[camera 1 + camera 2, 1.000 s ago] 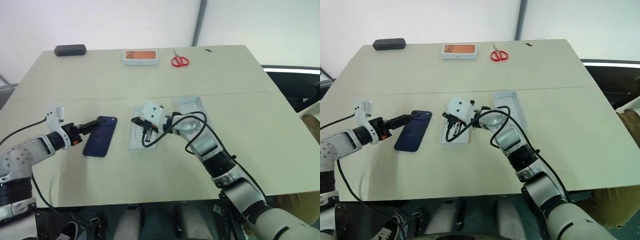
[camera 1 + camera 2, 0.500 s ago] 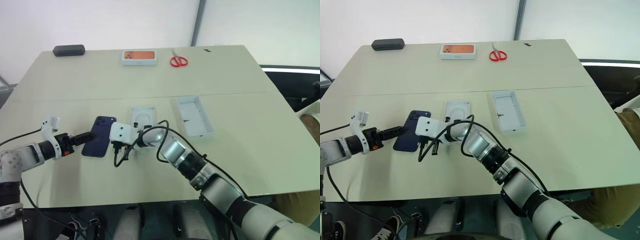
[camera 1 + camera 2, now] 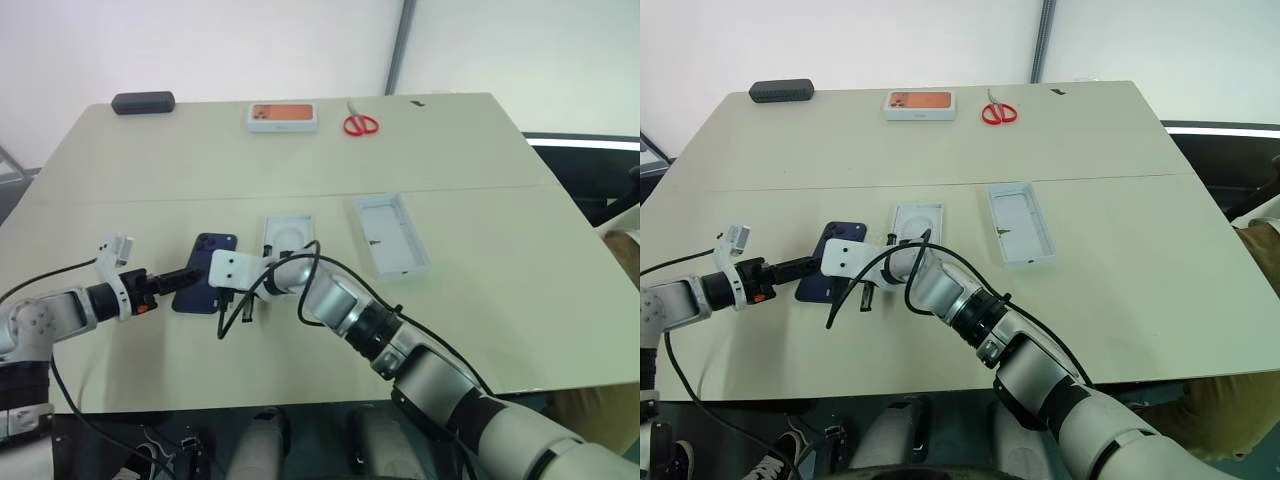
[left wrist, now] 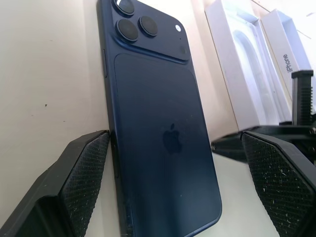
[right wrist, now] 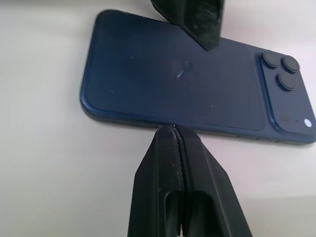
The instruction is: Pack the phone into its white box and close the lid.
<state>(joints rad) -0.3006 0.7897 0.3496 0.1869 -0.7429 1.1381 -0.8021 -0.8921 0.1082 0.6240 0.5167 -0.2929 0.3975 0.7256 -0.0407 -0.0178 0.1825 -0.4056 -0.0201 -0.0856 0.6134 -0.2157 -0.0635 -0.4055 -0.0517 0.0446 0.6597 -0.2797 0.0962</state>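
The left gripper [image 4: 168, 197] has its jaws spread wide, one textured pad on each side of the near end of the glossy navy-blue phone [image 4: 158, 123], which lies face down on the pale beige surface [image 3: 200, 170]. Opposite, the right gripper [image 5: 174, 129] has its jaws pressed together into one wedge, tips at the phone's long edge.

To do this well, I'd say the shut tips should brace or nudge that edge while the left jaws close squarely across the phone's width, low on its sides, so the slick back doesn't slip.

Just beside the phone sits the shallow white box [image 3: 286, 233] with its oval-recessed insert; the white lid [image 3: 391, 233] lies further right, interior up. The left wrist view shows lettering on a box side, unreadable from above; the head views alone take in the red scissors [image 3: 359, 123] and the orange-printed box [image 3: 283, 115] well away.
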